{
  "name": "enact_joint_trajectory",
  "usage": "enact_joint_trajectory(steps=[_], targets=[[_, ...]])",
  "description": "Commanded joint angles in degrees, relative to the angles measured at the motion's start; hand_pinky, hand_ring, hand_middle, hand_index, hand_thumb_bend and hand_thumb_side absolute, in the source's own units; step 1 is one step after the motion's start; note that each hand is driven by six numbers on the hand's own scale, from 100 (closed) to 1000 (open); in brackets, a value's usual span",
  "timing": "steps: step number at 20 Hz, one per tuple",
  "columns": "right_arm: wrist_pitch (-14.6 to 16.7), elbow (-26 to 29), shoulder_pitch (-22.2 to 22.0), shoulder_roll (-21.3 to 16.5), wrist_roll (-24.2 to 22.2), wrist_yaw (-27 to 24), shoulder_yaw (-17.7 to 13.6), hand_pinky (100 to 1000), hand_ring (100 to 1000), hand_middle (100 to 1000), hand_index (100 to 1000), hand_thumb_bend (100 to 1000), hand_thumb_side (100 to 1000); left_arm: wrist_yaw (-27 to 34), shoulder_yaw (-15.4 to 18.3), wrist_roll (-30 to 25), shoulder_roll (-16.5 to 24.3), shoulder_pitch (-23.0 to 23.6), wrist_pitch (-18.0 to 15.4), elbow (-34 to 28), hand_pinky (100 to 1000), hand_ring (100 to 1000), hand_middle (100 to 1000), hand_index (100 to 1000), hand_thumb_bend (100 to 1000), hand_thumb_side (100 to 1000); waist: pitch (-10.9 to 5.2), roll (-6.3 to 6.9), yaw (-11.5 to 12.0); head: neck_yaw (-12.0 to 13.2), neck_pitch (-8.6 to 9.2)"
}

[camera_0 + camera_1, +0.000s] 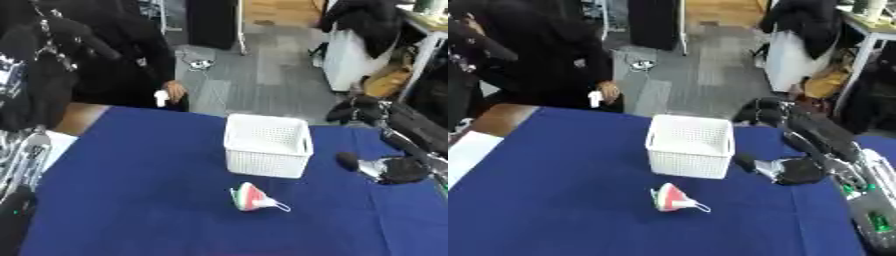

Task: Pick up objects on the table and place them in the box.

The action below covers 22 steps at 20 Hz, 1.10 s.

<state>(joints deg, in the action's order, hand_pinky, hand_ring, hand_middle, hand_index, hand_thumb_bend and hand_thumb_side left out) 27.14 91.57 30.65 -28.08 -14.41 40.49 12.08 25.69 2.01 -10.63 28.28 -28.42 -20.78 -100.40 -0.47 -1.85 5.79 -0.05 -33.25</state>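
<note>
1. Our right hand (791,171) is held well above the desk (562,200), just beside the right wall of the white basket (690,146) that serves as the box. It's an open black hand w/ thumb below and fingers above, both reaching toward the basket.
2. The thing to grab, a small red/white/green item w/ a thin white loop (255,197), poss. a mask or pouch, lies on the blue cloth to the left of that hand and nearer to us, just in front of the basket, not touching it.
3. Key relation: from the right hand the item sits down-left, past the basket's near right corner. So in our judgement the reach goes toward us & left, not over the basket.
4. Long axis of the item looks tilted, running roughly from its rounded left end to the loop at its right; the loop end faces the right hand.
5. Right hand is clearly the nearer one. Of the left arm (22,165) only silver/black links show at the left edge; left hand is held high at the top left.
6. Hard to make out: basket's inside (can't tell what's in it, if anything), item's exact shape.
</note>
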Motion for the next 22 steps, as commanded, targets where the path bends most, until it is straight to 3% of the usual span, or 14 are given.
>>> enact_joint_trajectory(steps=[1, 5, 10, 15, 22], targets=[[0.79, -1.37, 1.93, -0.89, 0.49, -1.34, 1.66, 563, 575, 679, 793, 449, 1000, -0.2, 0.43, -0.29, 1.78, -0.84, -0.07, -0.64, 606, 578, 714, 673, 126, 844, -0.44, 0.09, 0.15, -1.31, 1.2], [1.12, -3.63, 2.5, -0.55, -0.45, -1.79, 3.85, 557, 572, 678, 800, 457, 1000, -0.14, 0.3, -0.48, 1.66, -1.03, 0.02, -0.69, 607, 579, 715, 673, 126, 843, -0.43, 0.01, 0.35, -2.13, 1.9], [0.42, -5.81, 2.45, -0.2, -3.3, -2.11, 5.97, 534, 560, 614, 791, 520, 1000, -0.03, 0.22, -0.68, 1.6, -1.21, 0.07, -0.74, 608, 579, 715, 673, 126, 843, -0.4, -0.04, 0.5, -2.67, 3.22], [-0.36, -7.35, 2.65, 0.42, -6.31, -2.87, 7.05, 533, 557, 602, 767, 528, 1000, 0.03, 0.09, -1.0, 1.53, -1.3, 0.04, -0.66, 608, 578, 716, 674, 125, 842, -0.4, -0.01, 0.6, -1.68, 2.61], [-2.24, -9.3, 2.57, 1.58, -5.96, -1.2, 7.38, 532, 560, 599, 762, 506, 1000, 0.09, -0.01, -1.34, 1.52, -1.36, -0.01, -0.54, 608, 578, 716, 674, 124, 843, -0.41, 0.01, 0.61, -1.12, 1.97]])
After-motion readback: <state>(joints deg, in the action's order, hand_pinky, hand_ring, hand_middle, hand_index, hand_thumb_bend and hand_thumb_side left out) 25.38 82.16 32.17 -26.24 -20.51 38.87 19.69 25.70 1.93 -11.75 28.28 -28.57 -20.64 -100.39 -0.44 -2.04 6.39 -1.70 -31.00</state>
